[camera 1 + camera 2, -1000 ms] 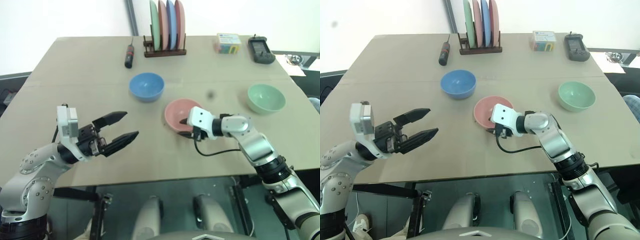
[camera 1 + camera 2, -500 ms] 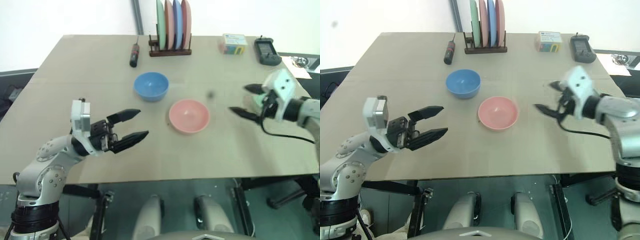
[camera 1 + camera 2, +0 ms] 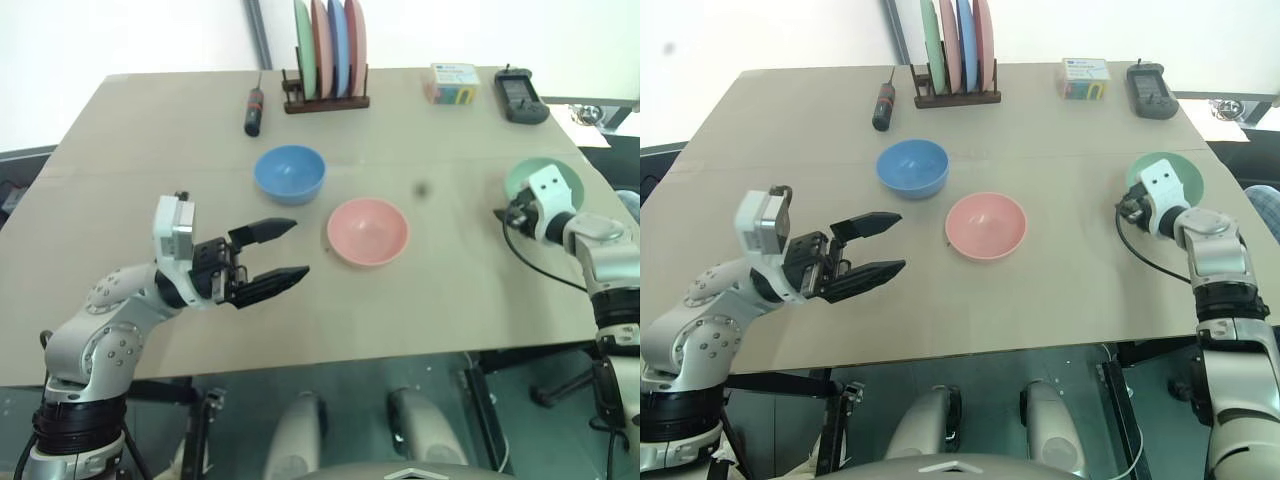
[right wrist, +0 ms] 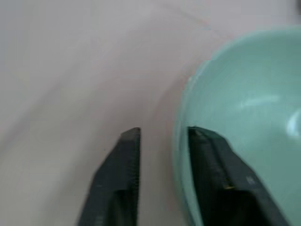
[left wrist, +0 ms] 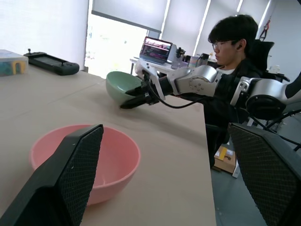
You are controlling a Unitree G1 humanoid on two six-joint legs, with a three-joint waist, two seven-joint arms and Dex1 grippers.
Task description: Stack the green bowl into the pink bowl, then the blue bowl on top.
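The pink bowl (image 3: 367,230) sits at the table's middle, with the blue bowl (image 3: 290,173) behind it to the left. At the right edge rests the green bowl (image 3: 553,176). My right gripper (image 3: 501,213) is at the green bowl's near-left rim. In the right wrist view its fingers (image 4: 117,179) stand close together across the green bowl (image 4: 249,122)'s rim, one inside and one outside. My left gripper (image 3: 290,250) hovers open left of the pink bowl, pointing at it. It holds nothing.
A wooden rack of upright plates (image 3: 325,50) stands at the back, with a screwdriver (image 3: 254,108) to its left. A colourful box (image 3: 455,83) and a black device (image 3: 522,97) lie at the back right. A person (image 5: 230,42) sits beyond the table's right side.
My right gripper left the pink bowl, swung right with fingers wide, and has closed on the green bowl's rim. The left gripper stays open, edging slightly right.
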